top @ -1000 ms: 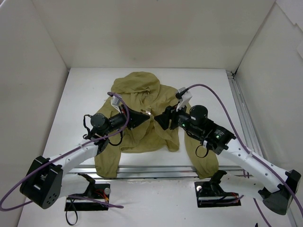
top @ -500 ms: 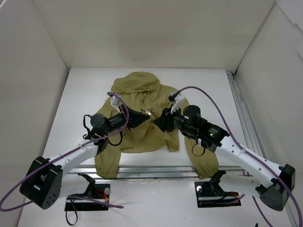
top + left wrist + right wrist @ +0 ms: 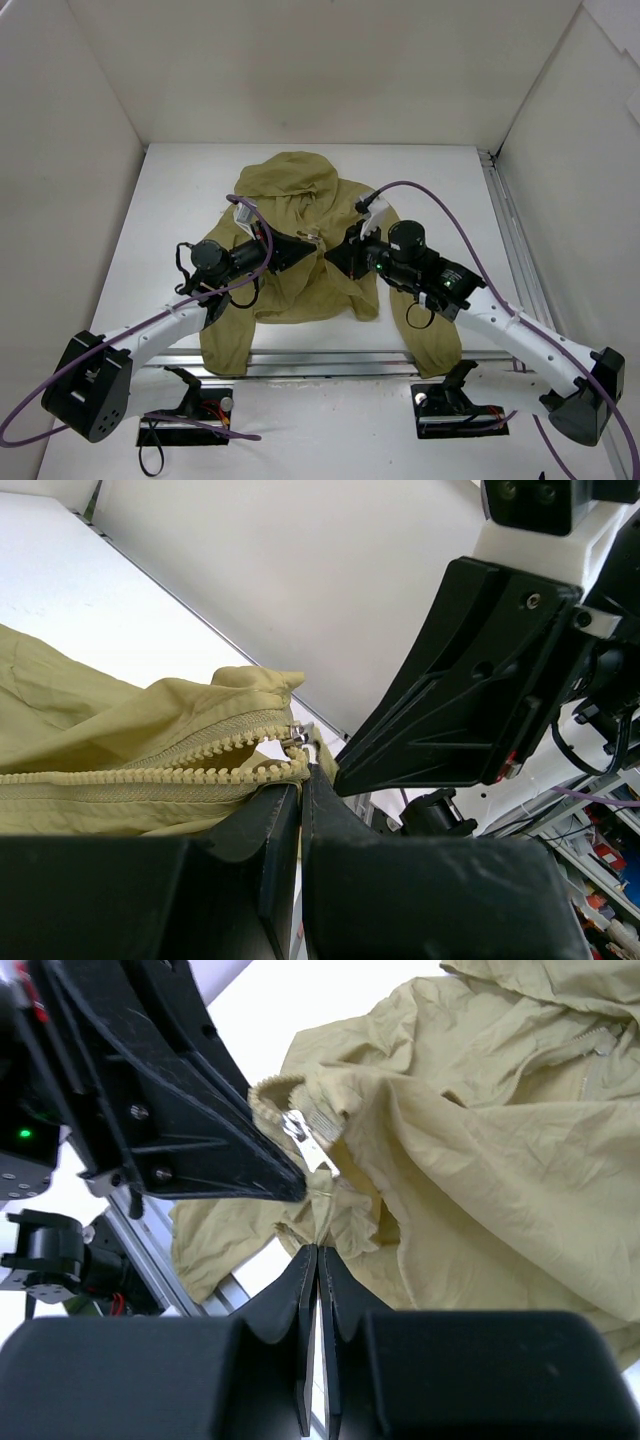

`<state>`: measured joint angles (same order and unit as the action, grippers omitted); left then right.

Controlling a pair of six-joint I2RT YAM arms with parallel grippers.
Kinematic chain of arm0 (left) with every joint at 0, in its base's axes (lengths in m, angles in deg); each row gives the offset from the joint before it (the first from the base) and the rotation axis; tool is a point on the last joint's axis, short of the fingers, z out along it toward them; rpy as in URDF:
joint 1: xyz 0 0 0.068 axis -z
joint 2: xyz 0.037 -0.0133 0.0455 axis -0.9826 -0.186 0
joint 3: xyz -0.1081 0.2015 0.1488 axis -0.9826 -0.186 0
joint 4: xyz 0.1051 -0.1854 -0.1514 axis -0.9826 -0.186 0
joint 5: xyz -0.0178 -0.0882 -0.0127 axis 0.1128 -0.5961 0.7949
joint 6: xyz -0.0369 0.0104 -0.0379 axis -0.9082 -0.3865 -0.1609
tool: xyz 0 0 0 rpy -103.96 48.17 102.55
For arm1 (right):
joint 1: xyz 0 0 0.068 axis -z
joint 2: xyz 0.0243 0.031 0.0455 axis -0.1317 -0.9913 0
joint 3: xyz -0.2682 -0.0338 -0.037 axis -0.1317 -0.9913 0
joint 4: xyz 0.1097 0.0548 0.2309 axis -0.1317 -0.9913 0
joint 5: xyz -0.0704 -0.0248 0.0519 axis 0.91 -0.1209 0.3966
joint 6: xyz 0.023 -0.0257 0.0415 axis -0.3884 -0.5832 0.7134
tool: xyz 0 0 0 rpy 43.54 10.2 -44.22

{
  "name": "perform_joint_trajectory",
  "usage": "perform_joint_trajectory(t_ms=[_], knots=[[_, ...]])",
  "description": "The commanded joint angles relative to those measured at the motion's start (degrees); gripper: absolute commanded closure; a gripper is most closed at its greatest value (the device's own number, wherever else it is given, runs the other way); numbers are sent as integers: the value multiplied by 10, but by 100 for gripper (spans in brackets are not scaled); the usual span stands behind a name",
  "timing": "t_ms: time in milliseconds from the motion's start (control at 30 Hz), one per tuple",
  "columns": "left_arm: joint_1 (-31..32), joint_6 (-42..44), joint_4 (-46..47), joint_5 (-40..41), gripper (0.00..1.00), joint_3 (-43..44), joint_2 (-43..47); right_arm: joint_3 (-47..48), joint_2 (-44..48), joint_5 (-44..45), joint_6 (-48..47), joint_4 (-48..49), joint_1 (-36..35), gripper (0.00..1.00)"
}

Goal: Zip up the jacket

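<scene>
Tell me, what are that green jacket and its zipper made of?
The jacket: thin matte woven cloth, perhaps cotton or nylon, judging by its fine creases. The zipper teeth: chunky, jacket-coloured, probably moulded plastic. The zipper pull: shiny silver, likely metal.

1. We look down from above and behind on the whole table [image 3: 180, 200], with the arm bases [image 3: 90, 385] at the frame's bottom.
2. Our left wrist view sits very close, facing the zipper slider [image 3: 295, 742] at centre.
3. Our right wrist view faces back, equally close; both share that slider and the jacket [image 3: 480, 1160].
</scene>
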<state>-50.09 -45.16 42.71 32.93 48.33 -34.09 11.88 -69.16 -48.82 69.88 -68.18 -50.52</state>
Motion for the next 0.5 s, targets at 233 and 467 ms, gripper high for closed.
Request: perform_joint_trajectory(t_ms=[233, 467], knots=[[-4, 2, 53, -8, 100, 10, 12, 88, -12, -43, 3, 36, 1, 100], [-4, 2, 54, -9, 100, 12, 13, 123, -60, -46, 4, 55, -28, 100]])
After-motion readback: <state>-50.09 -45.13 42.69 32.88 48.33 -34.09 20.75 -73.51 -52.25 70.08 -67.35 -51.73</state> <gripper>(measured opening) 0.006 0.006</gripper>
